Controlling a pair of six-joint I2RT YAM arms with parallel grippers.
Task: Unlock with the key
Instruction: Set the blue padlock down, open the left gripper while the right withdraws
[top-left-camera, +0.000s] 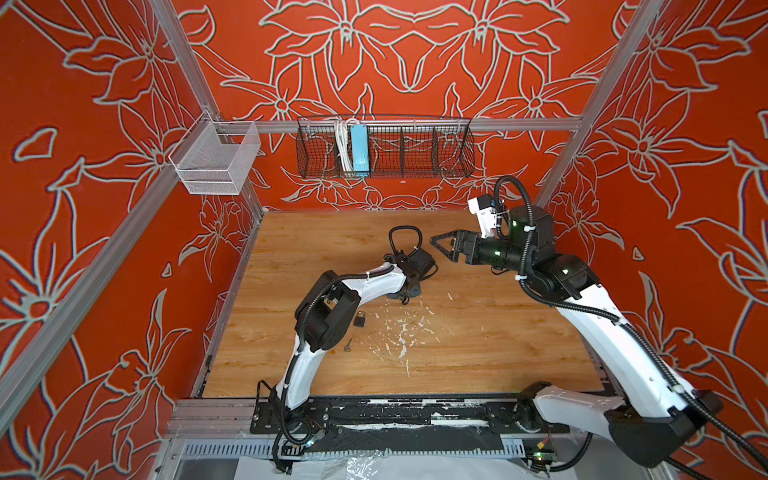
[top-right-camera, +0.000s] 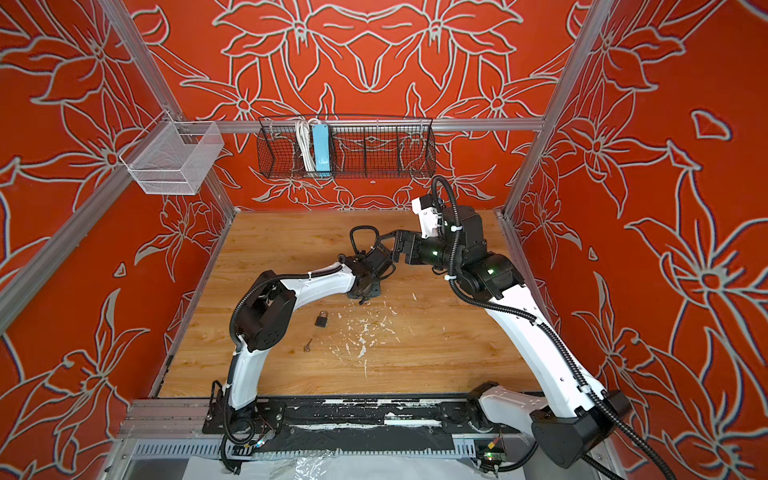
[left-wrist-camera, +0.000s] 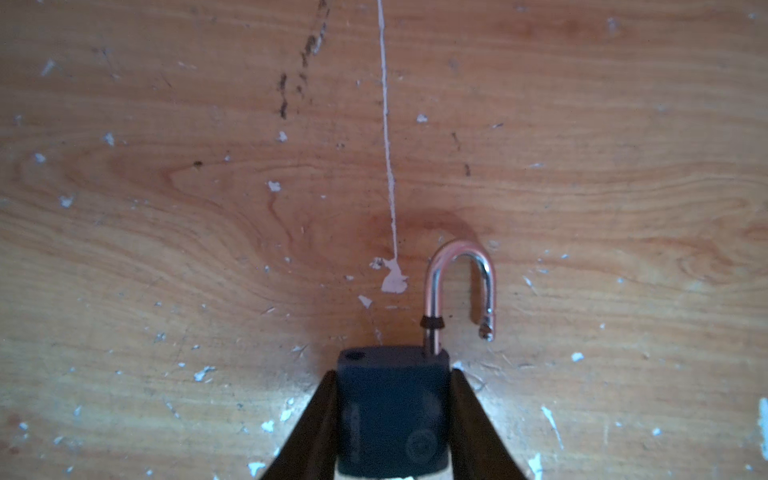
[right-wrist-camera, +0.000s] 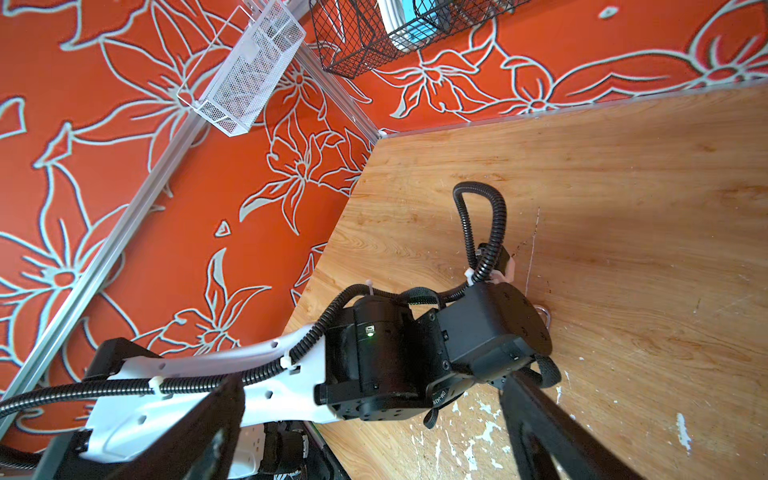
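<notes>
Wooden worktop (top-left-camera: 478, 353) inside a red, flower-patterned enclosure, seen from above, with two robot arms reaching in from the near edge.

Nearest, toward the near left corner, a small key (top-left-camera: 347, 345) lies flat on the wood just beside the left arm's elbow. A little farther in, close to the key but apart from it, a dark spare padlock (top-left-camera: 360, 318) lies on its side. White flecks (top-left-camera: 399, 332) are scattered over the wood to its right.

Around the middle of the worktop, the left gripper (left-wrist-camera: 393, 376) points down and is clamped narrowly on the sides of another dark padlock (left-wrist-camera: 392, 415). Its silver shackle (left-wrist-camera: 461, 266) is sprung: one leg sits in the body, while the free end hangs clear beside it. The lock is low over the wood; whether it touches cannot be told.

Just beyond, the right gripper (top-left-camera: 439, 248) hovers above the worktop, aimed leftward at the left wrist, its jaws spread wide and holding nothing.

Farthest, above the far edge, a black wire basket (top-left-camera: 415, 149) holds a blue box (top-left-camera: 359, 147) and a white cable (top-left-camera: 341, 145). A white mesh basket (top-left-camera: 216, 160) hangs above the far left corner.
</notes>
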